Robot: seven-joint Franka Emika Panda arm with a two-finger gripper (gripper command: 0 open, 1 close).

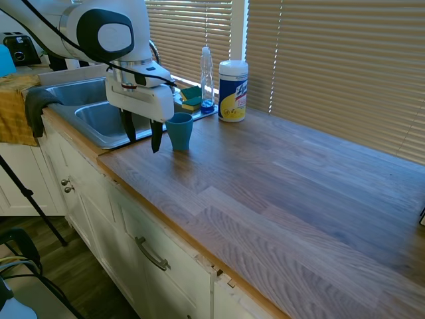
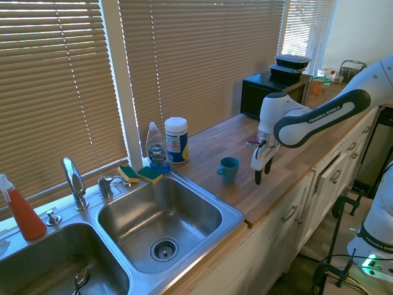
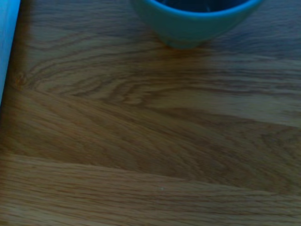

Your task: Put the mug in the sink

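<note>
**Mug upright on the counter, end effector open beside it**

You have the mug (image 1: 179, 131), a small matte teal cup tapering toward its base, standing upright on the wood-grain counter (image 1: 279, 193), near the sink's right rim. In the second exterior view a small handle seems to show on the mug (image 2: 228, 169), though the detail is too fine to be sure.

Your end effector (image 1: 141, 136) hangs just beside the mug, toward the counter's front edge. Its two dark fingers point down and stand well spread, with nothing between them. From the other side, the end effector (image 2: 263, 169) is clearly apart from the cup, not touching it.

The wrist view gives you the cup's rim, part of its inside and its rounded wall (image 3: 193, 23) above bare, streaky plank grain, with the sink's edge at left.

The sink (image 2: 227, 212) is brushed stainless steel, with two rectangular basins, a raised rim and a curved chrome faucet (image 2: 73, 181). Behind the mug, against the blinds, stand a white-and-yellow cylindrical wipes canister (image 1: 233, 91) and a clear soap bottle (image 1: 207, 78), with two yellow-green sponges (image 2: 141, 174) at the sink's back corner.
</note>
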